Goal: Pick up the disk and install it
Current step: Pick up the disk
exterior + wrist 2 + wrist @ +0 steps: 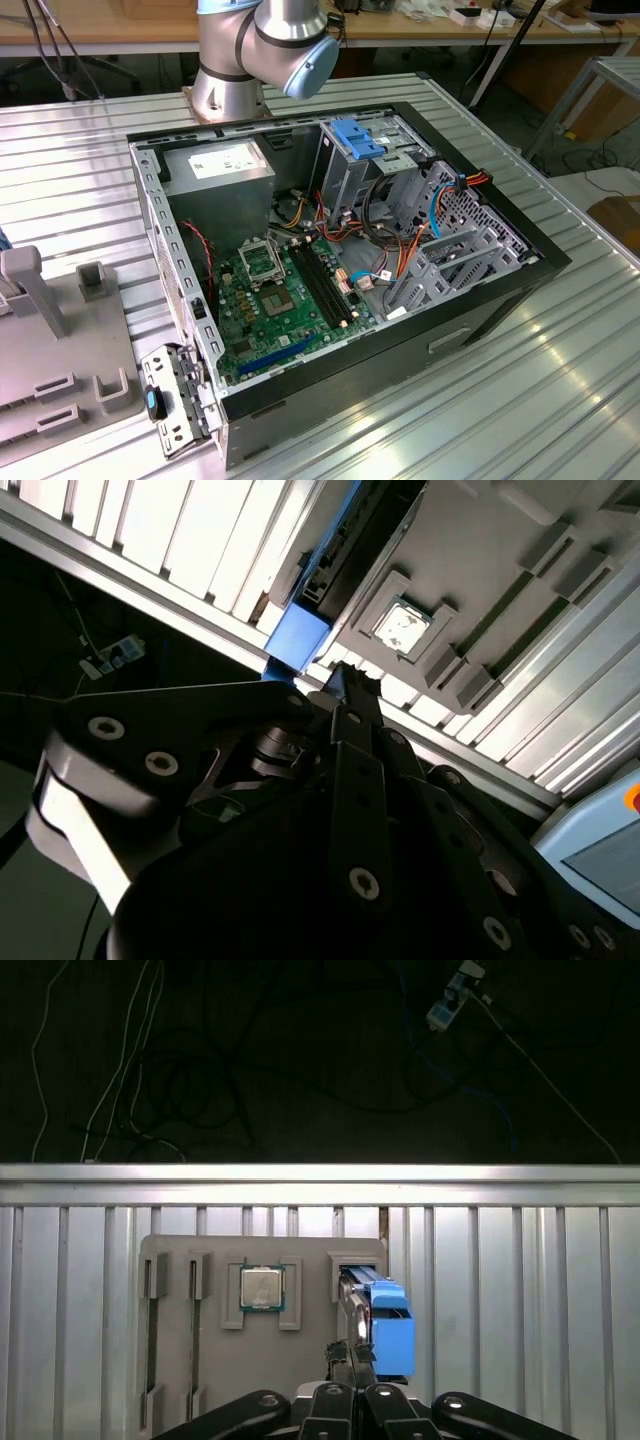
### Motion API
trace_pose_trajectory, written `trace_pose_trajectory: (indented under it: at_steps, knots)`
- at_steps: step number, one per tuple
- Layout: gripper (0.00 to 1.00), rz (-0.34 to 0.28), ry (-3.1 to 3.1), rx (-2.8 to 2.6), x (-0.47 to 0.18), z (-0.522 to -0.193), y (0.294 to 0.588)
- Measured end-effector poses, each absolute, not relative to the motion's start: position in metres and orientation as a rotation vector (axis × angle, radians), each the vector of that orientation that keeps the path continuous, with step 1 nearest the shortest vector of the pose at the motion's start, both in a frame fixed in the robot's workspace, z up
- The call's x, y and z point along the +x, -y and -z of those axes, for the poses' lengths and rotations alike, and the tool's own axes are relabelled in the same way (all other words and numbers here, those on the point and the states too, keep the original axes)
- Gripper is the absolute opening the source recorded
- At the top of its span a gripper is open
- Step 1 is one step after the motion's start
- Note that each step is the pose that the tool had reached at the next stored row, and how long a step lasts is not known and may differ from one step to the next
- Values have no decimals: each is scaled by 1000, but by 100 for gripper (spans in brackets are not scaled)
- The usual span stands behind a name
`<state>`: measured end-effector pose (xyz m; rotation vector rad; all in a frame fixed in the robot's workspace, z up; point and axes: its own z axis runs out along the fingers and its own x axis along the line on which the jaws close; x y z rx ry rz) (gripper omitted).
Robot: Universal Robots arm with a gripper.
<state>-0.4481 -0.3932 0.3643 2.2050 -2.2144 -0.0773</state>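
Observation:
The disk (pixel 372 1312) stands on edge in a slot of a grey fixture plate (pixel 300 1360), with a light-blue rail (pixel 392 1332) along its side. In the second wrist view the disk (pixel 340 560) shows as a dark edge with the blue rail end (pixel 297 640). My gripper (pixel 352 1355) hangs above the disk's near end, its black fingers together with nothing between them. In the second wrist view the gripper (pixel 350 683) points at the plate just beside the blue rail end. The open computer case (pixel 500 300) lies on the table in the exterior view.
A processor chip (pixel 261 1287) sits in a pocket of the plate beside the disk. Inside the case are a metal drive cage with a blue bracket (pixel 358 135), a grey power-supply box (pixel 220 165) and a green motherboard (pixel 270 300). The arm's base (pixel 235 70) stands behind the case.

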Motion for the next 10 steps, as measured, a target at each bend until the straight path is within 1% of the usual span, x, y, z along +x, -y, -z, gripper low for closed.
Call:
trace_pose_trajectory:
  at_steps: [10]
  knots:
    - [11,72,2212,2202,-448,-364,393]
